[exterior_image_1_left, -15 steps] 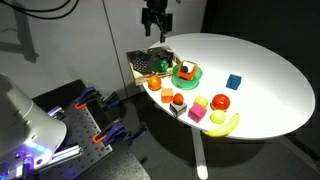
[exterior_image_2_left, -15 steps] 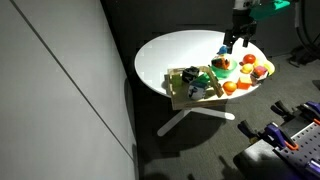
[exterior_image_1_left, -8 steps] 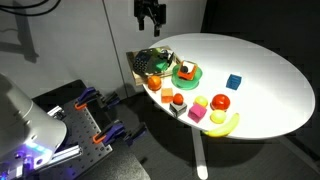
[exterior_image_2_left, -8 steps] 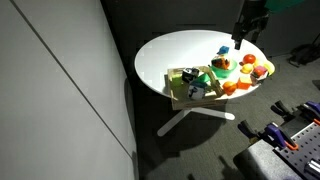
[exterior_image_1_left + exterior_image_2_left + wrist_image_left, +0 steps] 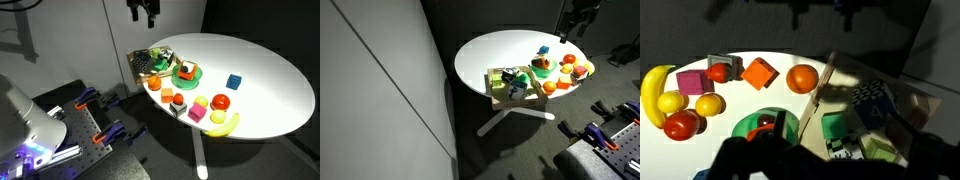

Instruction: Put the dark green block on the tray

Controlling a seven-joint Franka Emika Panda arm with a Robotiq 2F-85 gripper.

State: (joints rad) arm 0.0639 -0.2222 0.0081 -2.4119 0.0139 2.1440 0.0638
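The dark green block (image 5: 838,128) lies flat on the pale tan tray (image 5: 902,108), next to a chequered cube. The tray shows at the table's edge in both exterior views (image 5: 141,66) (image 5: 498,97). My gripper (image 5: 141,12) hangs high above the table, well clear of the tray, open and empty. It also shows in an exterior view (image 5: 578,16). In the wrist view its dark fingers are blurred along the lower edge.
A bright green round plate (image 5: 746,126) with a red thing on it sits beside the tray. A lighter green block (image 5: 880,150) and a dark patterned cube (image 5: 870,100) share the tray. An orange (image 5: 802,78), a banana (image 5: 652,88), toy fruit and a blue cube (image 5: 234,82) stand around.
My gripper has risen, with nothing in it. The things on the table have not moved.
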